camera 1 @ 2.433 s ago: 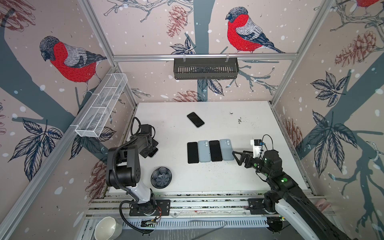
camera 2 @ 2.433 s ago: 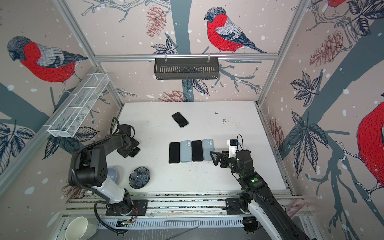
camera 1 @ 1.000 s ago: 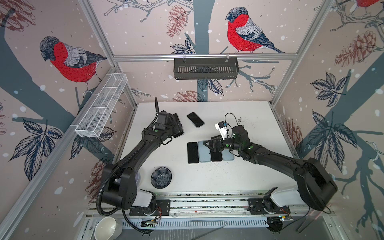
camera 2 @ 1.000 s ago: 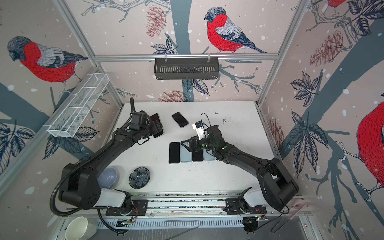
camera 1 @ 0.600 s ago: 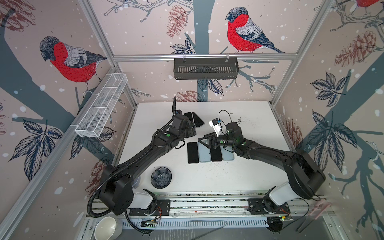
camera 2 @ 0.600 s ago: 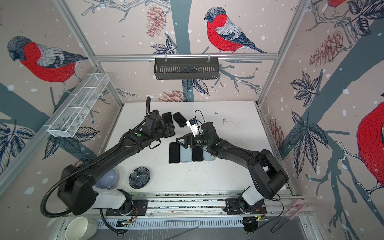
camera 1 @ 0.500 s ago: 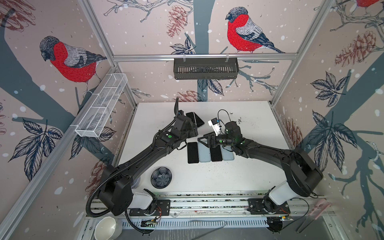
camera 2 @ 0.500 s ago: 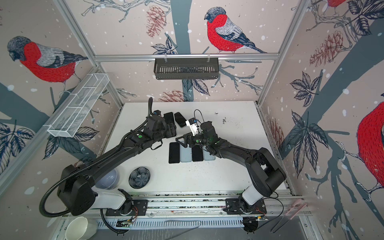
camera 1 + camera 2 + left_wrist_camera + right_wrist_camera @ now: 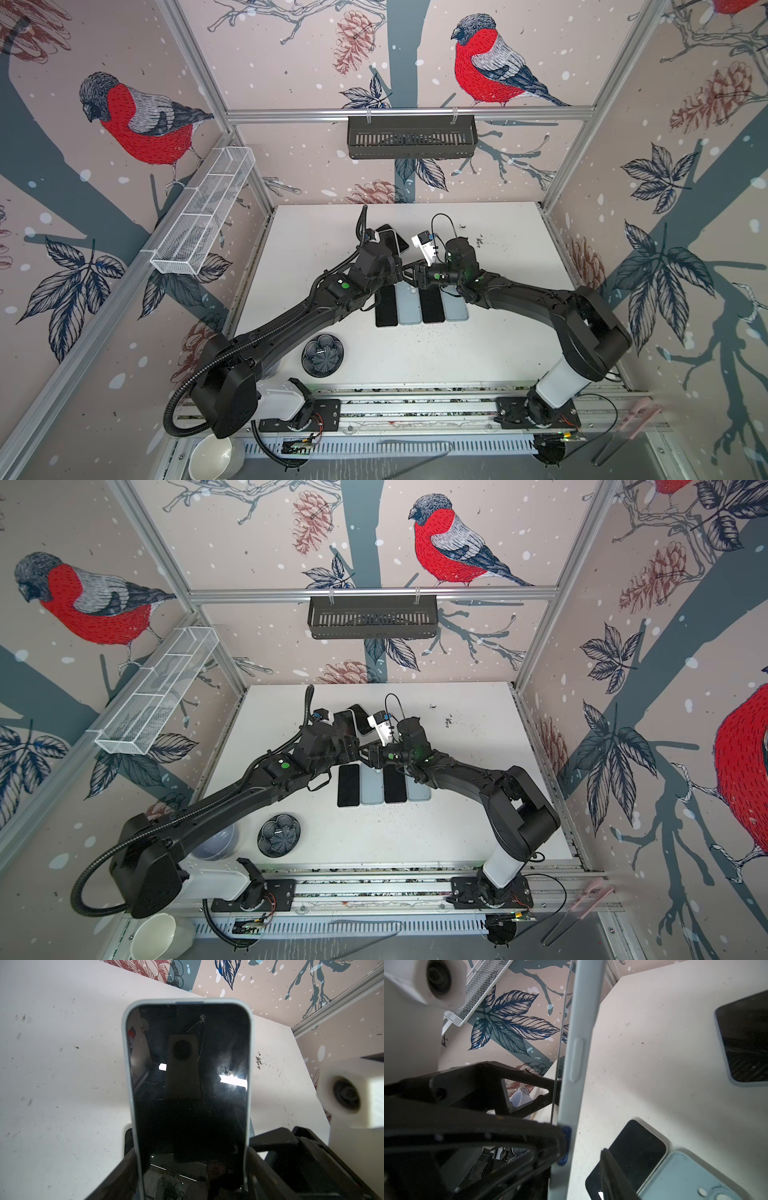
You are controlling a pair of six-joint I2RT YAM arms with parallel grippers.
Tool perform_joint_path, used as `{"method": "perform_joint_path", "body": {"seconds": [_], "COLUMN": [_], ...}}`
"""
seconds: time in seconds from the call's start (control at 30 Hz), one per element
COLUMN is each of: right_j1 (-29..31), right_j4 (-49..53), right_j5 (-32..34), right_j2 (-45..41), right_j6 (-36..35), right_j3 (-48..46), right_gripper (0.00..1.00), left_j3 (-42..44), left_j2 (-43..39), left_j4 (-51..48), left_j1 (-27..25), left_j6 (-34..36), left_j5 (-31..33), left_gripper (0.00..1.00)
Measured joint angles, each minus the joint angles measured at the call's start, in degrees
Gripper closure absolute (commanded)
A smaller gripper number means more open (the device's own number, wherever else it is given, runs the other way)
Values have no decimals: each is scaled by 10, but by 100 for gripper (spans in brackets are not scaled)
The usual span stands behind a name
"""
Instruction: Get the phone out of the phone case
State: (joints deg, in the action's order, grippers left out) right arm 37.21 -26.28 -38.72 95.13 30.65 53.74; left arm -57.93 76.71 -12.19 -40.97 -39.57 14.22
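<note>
We found the job barely begun. The left gripper [image 9: 190,1159] was clamped on the long edges of the pale grey-blue phone case [image 9: 127,1064]. It held the case upright in the air above the white tabletop [image 9: 498,340], over the far end of a row of four flat slabs [image 9: 409,307], dark and pale by turns.

The black-screened phone [image 9: 187,1088] sat inside that case with its glass facing the left wrist camera. The pale rim ran unbroken round the top and both long sides. No corner looked lifted, though the fingers hid the lower end.

The right gripper [image 9: 584,1147] straddled the case low down, front to back. Its jaws stood partway open. The blue-tipped finger pad [image 9: 565,1138] was the left gripper's, pressed on the case's long side edge. Bare table showed between the right gripper's finger and the back of the case, so we judged that it had hold of nothing.

As we read it, only the lifting and presenting were done. Everything that counts was left: the right gripper had to get a firm purchase, then the phone had to be pushed or peeled free of the rim. After that the two would have to be parted.
</note>
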Motion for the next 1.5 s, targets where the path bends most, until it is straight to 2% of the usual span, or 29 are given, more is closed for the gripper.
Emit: {"method": "perform_joint_path", "body": {"seconds": [0.2,0.3,0.53,0.7,0.87,0.97,1.1,1.17,1.4,1.5], "right_j1": [2,0,-1,-20,-67,-105,-137,-141,-152,-162], "right_j4": [-4,-7,8,35,66,70,73,73,71,69], "right_j5": [-15,-27,-33,-30,-28,-28,-28,-34,-81,-112], "right_j2": [6,6,-2,-22,-51,-70,-93,-105,-130,-134], "right_j6": [11,16,7,-19,-52,-73,-117,-156,-303,-357], "right_j3": [6,8,7,-9,-30,-44,-57,-65,-92,-93], "right_gripper": [92,98,100,100,100,100,100,100,100,100], "left_j3": [6,9,38,55,61,62,60,45,-18,-61], "left_j2": [-1,-3,-19,-48,-89,-104,-100,-87,-55,-44], "left_j4": [12,21,56,100,125,136,133,118,62,30], "left_j1": [-9,-12,-15,-16,-4,39,104,129,199,205], "left_j6": [0,1,7,49,119,171,238,280,383,426], "left_j5": [12,16,19,8,-5,-71,-201,-274,-458,-517], "left_gripper": [49,46,19,2,1,1,3,3,3,4]}}
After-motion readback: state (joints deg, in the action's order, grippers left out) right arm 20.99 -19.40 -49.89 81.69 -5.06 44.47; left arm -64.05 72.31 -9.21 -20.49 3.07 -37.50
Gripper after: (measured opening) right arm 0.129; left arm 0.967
